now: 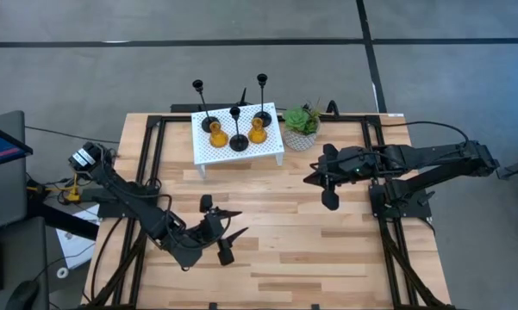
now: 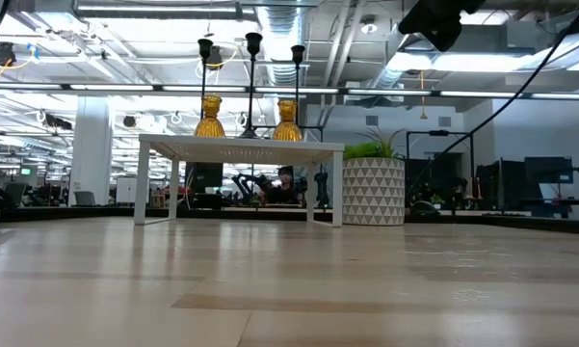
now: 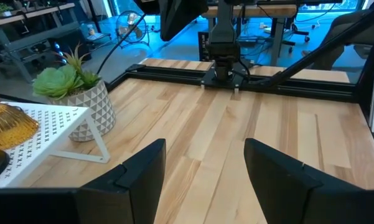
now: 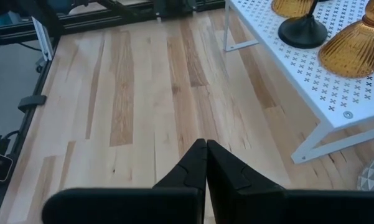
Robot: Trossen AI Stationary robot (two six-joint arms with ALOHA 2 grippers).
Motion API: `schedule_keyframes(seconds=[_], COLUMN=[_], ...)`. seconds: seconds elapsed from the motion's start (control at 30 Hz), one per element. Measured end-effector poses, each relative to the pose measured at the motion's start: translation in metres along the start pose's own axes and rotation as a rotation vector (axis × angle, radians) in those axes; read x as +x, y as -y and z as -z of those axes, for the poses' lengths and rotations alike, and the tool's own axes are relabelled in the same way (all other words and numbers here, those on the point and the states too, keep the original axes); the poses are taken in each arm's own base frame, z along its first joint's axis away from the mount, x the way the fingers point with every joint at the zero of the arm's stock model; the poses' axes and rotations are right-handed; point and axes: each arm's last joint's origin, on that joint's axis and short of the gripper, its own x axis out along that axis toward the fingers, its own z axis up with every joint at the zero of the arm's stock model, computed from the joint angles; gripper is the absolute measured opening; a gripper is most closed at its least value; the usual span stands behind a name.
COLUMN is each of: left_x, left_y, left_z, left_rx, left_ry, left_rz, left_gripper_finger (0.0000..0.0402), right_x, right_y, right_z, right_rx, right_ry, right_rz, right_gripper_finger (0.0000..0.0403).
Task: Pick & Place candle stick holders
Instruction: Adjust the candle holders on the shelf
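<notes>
Candle stick holders (image 1: 237,127), all five, sit on white perforated stand (image 1: 271,148) beside potted plant (image 1: 301,127); I see left pincer (image 1: 231,234) spread and empty over worktop (image 1: 293,232), right pincer (image 1: 315,179) pressed together, empty

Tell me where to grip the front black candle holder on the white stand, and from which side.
Grip the front black candle holder by its thin upright stem, probably coming from the table's open front: amber holders flank it and two black ones stand behind on the white stand.
</notes>
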Motion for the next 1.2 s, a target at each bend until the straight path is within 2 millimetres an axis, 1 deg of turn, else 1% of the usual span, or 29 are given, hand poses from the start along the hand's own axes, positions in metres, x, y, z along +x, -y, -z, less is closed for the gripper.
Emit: schedule_keyframes(seconds=[0.17, 0.53, 1.2], left_x=[0.000, 0.000, 0.028], left_y=[0.000, 0.000, -0.020], left_z=[0.000, -0.001, -0.007], left_rx=[0.000, -0.006, -0.036], left_ry=[0.000, 0.004, 0.019], left_rz=[0.000, 0.000, -0.119], left_gripper_finger=[0.0218, 0.0218, 0.0218], right_x=[0.000, 0.000, 0.000], right_y=[-0.001, -0.001, -0.001], right_z=[-0.003, -0.003, -0.003], right_rx=[0.004, 0.004, 0.004], right_ry=[0.027, 0.029, 0.028], right_rz=[-0.006, -0.006, -0.006], right_gripper_finger=[0.0000, 0.0000, 0.0000])
